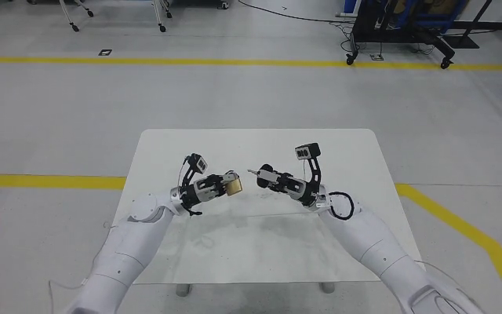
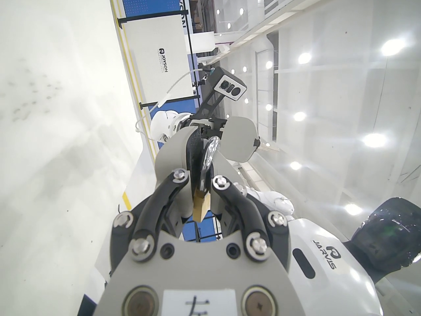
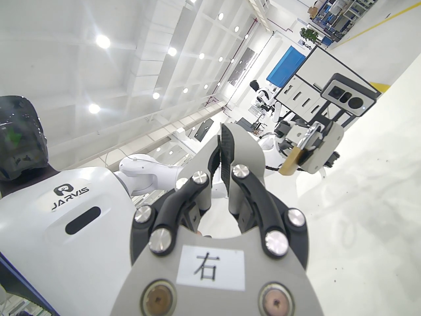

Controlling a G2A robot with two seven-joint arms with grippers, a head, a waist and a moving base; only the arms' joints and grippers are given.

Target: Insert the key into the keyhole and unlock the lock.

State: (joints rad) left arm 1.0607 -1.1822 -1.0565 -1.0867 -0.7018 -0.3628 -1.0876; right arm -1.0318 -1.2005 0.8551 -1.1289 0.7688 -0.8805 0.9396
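Note:
Above the middle of the white table (image 1: 259, 259), my left gripper (image 1: 226, 185) is shut on a brass padlock (image 1: 234, 184). In the left wrist view the silver shackle (image 2: 209, 154) sits between the pads and the brass body (image 2: 201, 206) lies toward the wrist. My right gripper (image 1: 264, 177) faces it from a short gap away, shut on a thin key (image 1: 252, 172) whose tip points at the padlock without touching it. In the right wrist view that gripper (image 3: 223, 143) has its pads pressed together, hiding the key, and the padlock (image 3: 291, 163) shows beyond in the other gripper.
Both arms hover over the table top. The table's edges lie well away from the grippers. A dark wheeled frame (image 1: 408, 31) stands far behind on the floor.

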